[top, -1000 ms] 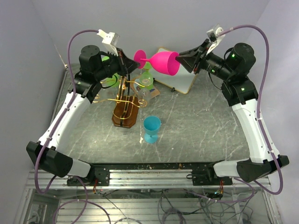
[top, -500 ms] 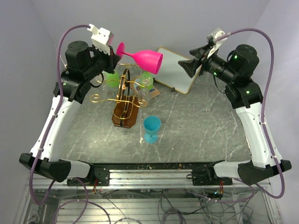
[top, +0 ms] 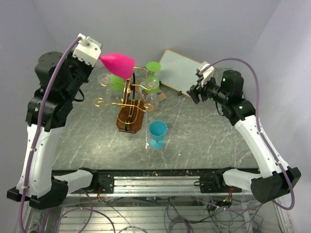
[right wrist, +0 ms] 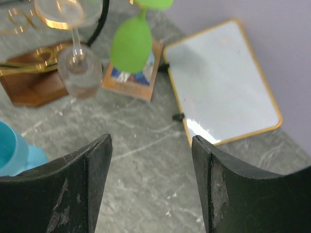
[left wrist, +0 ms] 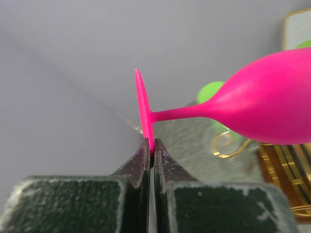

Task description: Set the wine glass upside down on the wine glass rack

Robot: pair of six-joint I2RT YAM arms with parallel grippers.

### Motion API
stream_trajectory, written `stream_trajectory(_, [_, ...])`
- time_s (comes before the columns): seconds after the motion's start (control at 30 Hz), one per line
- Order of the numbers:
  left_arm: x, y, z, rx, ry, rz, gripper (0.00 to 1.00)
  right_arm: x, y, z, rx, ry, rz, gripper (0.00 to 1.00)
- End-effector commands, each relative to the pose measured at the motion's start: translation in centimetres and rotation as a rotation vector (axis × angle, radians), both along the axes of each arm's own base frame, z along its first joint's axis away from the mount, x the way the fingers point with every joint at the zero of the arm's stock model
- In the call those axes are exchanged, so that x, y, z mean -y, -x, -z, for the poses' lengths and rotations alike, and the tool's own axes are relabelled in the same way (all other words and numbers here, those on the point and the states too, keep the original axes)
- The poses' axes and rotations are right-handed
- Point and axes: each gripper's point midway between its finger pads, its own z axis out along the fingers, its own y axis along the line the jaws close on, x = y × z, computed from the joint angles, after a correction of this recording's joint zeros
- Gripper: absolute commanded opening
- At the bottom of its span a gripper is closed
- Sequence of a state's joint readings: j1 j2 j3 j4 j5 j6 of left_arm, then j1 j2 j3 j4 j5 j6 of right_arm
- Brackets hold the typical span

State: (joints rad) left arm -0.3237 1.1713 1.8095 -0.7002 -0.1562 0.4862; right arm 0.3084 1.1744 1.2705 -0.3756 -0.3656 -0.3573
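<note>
My left gripper (top: 99,58) is shut on the foot of the pink wine glass (top: 118,64), high at the back left. In the left wrist view the fingertips (left wrist: 146,151) pinch the edge of the thin pink foot disc (left wrist: 142,104). The stem and the bowl (left wrist: 272,104) stretch sideways to the right. The bowl hangs above the top of the gold wire wine glass rack (top: 127,99), whose scroll (left wrist: 224,145) shows below it. My right gripper (top: 192,92) is open and empty, over the table (right wrist: 151,145) to the right of the rack.
Green glasses (top: 153,68) and clear glasses (right wrist: 77,68) hang on the rack's arms. A blue cup (top: 157,133) stands in front of the wooden base (top: 130,120). A white gold-framed board (top: 182,72) leans at the back right, with a small card (right wrist: 133,73) beside it.
The right gripper let go of the pink bowl, opened and drew back down and to the right. The left arm rose and swung left, carrying the glass by its foot.
</note>
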Motion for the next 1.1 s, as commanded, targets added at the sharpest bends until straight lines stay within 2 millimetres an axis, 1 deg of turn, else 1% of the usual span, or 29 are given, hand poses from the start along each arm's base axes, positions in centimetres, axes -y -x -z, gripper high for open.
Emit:
stream_trajectory(0.0, [-6.4, 2.6, -1.5, 0.031, -0.154, -0.251, 0.07, 1.1, -0.1, 1.1, 0.081, 0.047, 0.026, 0.66])
stream_trajectory(0.1, [-9.7, 3.9, -1.1, 0.010, -0.258, -0.393, 0.07, 1.5, 0.1, 2.2, 0.080, 0.046, 0.033, 0.67])
stream_trajectory(0.2, [-12.9, 5.1, -0.2, -0.031, -0.363, -0.550, 0.07, 1.8, 0.1, 2.9, 0.064, 0.034, 0.034, 0.67])
stream_trajectory(0.3, [-14.6, 5.1, 1.7, -0.108, -0.498, -0.638, 0.07, 2.0, 0.0, 3.6, 0.042, 0.021, 0.031, 0.67])
stream_trajectory(0.33, [-15.0, 4.9, 2.7, -0.148, -0.566, -0.652, 0.07, 2.1, 0.0, 3.7, 0.037, 0.019, 0.032, 0.67])
stream_trajectory(0.43, [-15.6, 4.5, 4.7, -0.220, -0.674, -0.685, 0.07, 2.6, -0.2, 4.0, 0.031, 0.018, 0.044, 0.67])
stream_trajectory(0.5, [-15.5, 4.0, 6.1, -0.263, -0.731, -0.662, 0.07, 3.0, -0.2, 4.1, 0.032, 0.015, 0.053, 0.67])
stream_trajectory(0.6, [-14.9, 3.0, 8.3, -0.323, -0.801, -0.591, 0.07, 3.3, -0.2, 4.4, 0.031, 0.013, 0.059, 0.67])
stream_trajectory(0.73, [-13.1, 1.7, 11.1, -0.368, -0.847, -0.454, 0.07, 3.3, 0.0, 4.5, 0.033, 0.010, 0.054, 0.67])
stream_trajectory(0.83, [-11.9, 1.2, 12.9, -0.392, -0.860, -0.362, 0.07, 3.3, 0.1, 4.6, 0.035, 0.010, 0.052, 0.67])
stream_trajectory(0.97, [-10.4, 0.9, 14.8, -0.413, -0.894, -0.256, 0.07, 3.3, 0.2, 4.2, 0.049, 0.008, 0.048, 0.67])
stream_trajectory(1.07, [-9.4, 0.6, 15.3, -0.407, -0.897, -0.195, 0.07, 3.4, 0.2, 4.0, 0.054, 0.007, 0.049, 0.67])
